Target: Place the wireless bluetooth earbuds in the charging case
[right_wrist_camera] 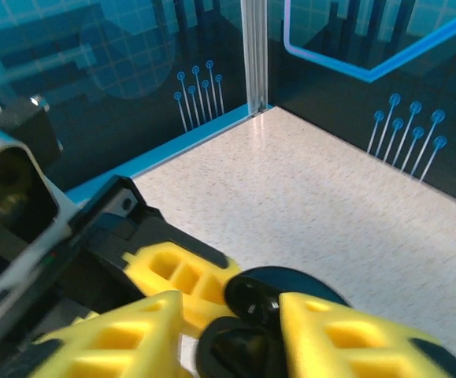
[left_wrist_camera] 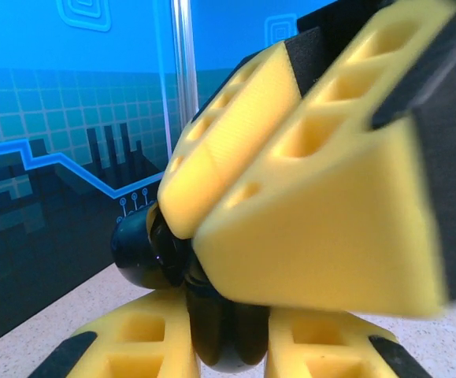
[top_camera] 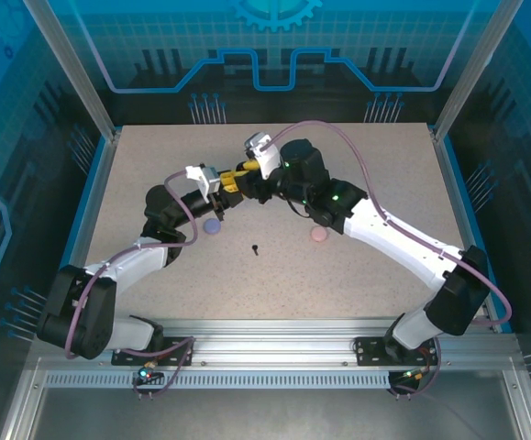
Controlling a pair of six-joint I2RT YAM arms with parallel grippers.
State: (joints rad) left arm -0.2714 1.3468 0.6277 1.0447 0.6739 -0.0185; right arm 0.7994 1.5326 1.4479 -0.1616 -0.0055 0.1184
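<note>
- We see the two arms meet over the middle of the table [top_camera: 384, 174], with their yellow fingers close together, tip to tip
- The left gripper [left_wrist_camera: 224, 327] is closed narrow on a black case [left_wrist_camera: 220, 335]; in the left wrist view the dark rounded body sits tight between its two fingers
- The right gripper [right_wrist_camera: 231, 331] has its fingers partly apart, one on each side of the same black case; we cannot tell if they press on it or only stand beside it
- In the left wrist view the fingers of the right gripper come from above, very near the camera, and they cover the top of the case
- One black earbud [top_camera: 257, 248] lies alone on the table, in front of the grippers and apart from them
- A purple round case [top_camera: 213, 226] lies on the table just under the left arm, and a pink round case [top_camera: 319, 235] lies beside the right arm
- The black earbud is between these two cases, a little nearer to the arm bases
</note>
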